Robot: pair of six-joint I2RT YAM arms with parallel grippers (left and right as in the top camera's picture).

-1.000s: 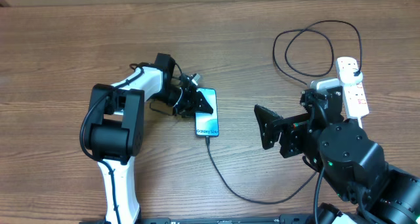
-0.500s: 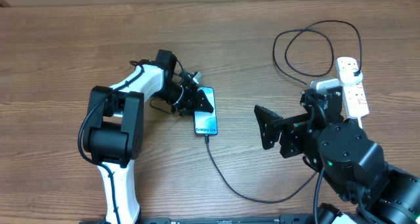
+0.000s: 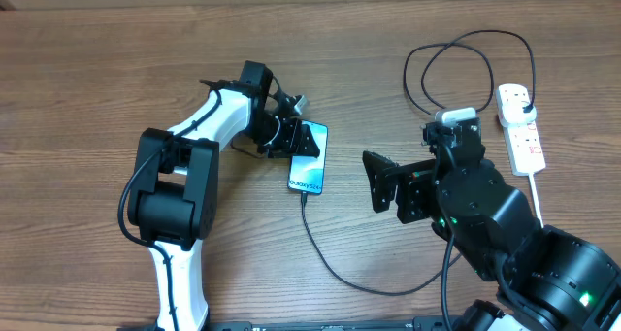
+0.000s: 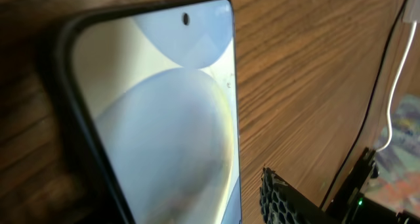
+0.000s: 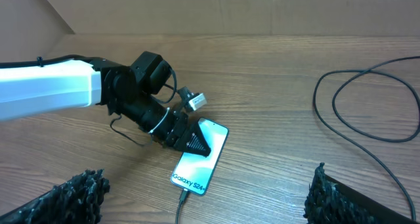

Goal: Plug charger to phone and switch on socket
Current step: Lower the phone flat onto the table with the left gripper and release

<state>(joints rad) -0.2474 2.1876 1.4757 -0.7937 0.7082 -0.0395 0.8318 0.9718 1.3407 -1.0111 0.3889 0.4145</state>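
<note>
The phone (image 3: 309, 166) lies left of centre, screen lit, "Galaxy S24" text at its near end. The charger (image 3: 330, 258) has its tip in that near end; the cable runs near and right, then loops at the far right to its white plug in the socket (image 3: 522, 137). My left gripper (image 3: 298, 141) is part open at the phone's far end, one black finger over the screen (image 5: 197, 165). The left wrist view is partly filled by the screen (image 4: 157, 119). My right gripper (image 3: 378, 183) is open and empty, right of the phone, looking at it (image 5: 205, 179).
The socket's thick white cord (image 3: 537, 190) runs toward the near edge at the right. The charger's loops (image 3: 466, 69) lie on the wood at the far right, left of the socket. The right arm's bulk stands over the near right.
My left gripper moved away and to the right, and the phone's far end shifted with it, so the phone now lies more slanted. My right arm swung left, away from the socket.
</note>
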